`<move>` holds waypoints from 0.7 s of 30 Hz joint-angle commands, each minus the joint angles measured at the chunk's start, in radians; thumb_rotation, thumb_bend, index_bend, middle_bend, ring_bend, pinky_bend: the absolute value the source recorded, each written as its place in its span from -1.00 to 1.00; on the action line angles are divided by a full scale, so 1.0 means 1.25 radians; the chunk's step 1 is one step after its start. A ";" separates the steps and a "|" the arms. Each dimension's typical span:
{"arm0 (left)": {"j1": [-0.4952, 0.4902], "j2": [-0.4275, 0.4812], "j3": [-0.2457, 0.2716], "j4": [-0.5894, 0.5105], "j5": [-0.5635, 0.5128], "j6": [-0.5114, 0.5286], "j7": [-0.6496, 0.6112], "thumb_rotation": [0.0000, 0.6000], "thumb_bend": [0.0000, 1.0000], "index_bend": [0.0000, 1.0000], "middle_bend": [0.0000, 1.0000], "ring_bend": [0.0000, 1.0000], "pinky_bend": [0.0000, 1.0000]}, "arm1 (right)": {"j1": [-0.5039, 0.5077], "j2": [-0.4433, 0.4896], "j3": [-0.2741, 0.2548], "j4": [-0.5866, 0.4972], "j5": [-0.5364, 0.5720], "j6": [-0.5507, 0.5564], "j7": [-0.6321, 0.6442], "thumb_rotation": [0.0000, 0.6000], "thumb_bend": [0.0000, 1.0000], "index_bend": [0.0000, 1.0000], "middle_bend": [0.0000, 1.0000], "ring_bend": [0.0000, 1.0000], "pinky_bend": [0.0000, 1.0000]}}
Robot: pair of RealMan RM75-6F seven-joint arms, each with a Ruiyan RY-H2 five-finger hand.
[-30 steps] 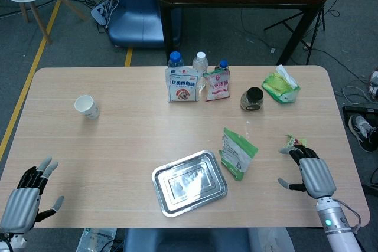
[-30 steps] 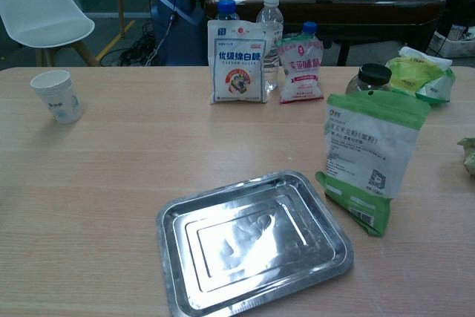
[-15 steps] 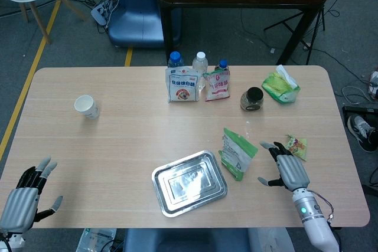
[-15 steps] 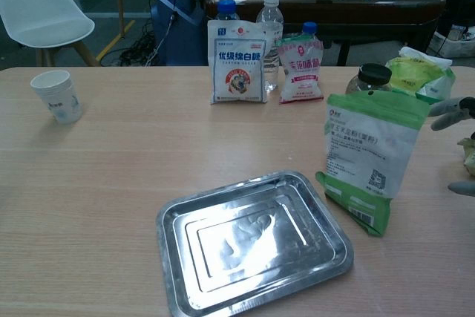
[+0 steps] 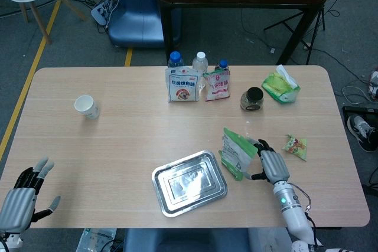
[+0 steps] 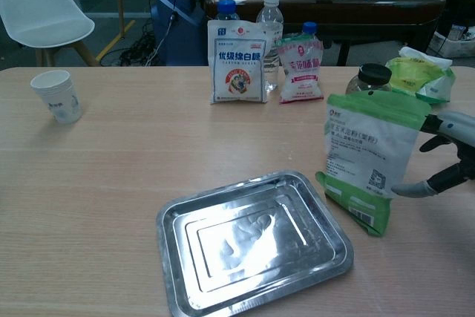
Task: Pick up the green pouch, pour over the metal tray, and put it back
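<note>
On the wooden table (image 5: 118, 140), near the middle of the front half: metal tray (image 5: 189, 182), lying flat and tilted slightly, shiny and bare inside. Just to its right, standing upright: green pouch (image 5: 237, 152), white-fronted with a green top band and green base, its lower corner close to the tray's right edge but apart from it in the chest view.

Right beside the pouch on its right side: right hand (image 5: 270, 165), fingers spread and wide, thumb low and pointing toward the pouch's lower edge, upper fingers reaching toward the top band. Nothing held; actual contact with the pouch hard to tell, with no gap showing in the chest view. At the front-left corner, well apart from everything: left hand (image 5: 20, 202), fingers apart, holding nothing, hovering at the table edge.

Along the back of the table: paper cup (image 5: 86, 107) far left, blue-and-white bag (image 5: 181, 85) and pink bag (image 5: 217, 84) with bottles (image 5: 200, 62) behind them, dark-lidded jar (image 5: 253, 99), crumpled green-yellow bag (image 5: 281, 86). Further right of the right hand: small snack wrapper (image 5: 296, 146), lying flat.
</note>
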 commanded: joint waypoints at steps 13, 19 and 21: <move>-0.002 -0.003 0.000 0.016 -0.005 -0.005 -0.015 1.00 -0.43 -0.80 -0.94 -0.76 -0.89 | 0.062 -0.090 0.014 0.138 -0.008 -0.042 0.014 1.00 -1.00 -0.79 -0.64 -0.86 -0.65; -0.001 -0.002 0.002 0.010 -0.007 -0.006 -0.008 1.00 -0.43 -0.80 -0.94 -0.76 -0.89 | 0.090 -0.086 0.025 0.186 -0.010 -0.070 0.015 1.00 -1.00 -0.79 -0.64 -0.86 -0.65; -0.001 -0.003 0.002 0.008 -0.006 -0.006 -0.005 1.00 -0.43 -0.80 -0.94 -0.76 -0.89 | 0.100 -0.085 0.031 0.203 -0.009 -0.081 0.020 1.00 -1.00 -0.79 -0.64 -0.86 -0.65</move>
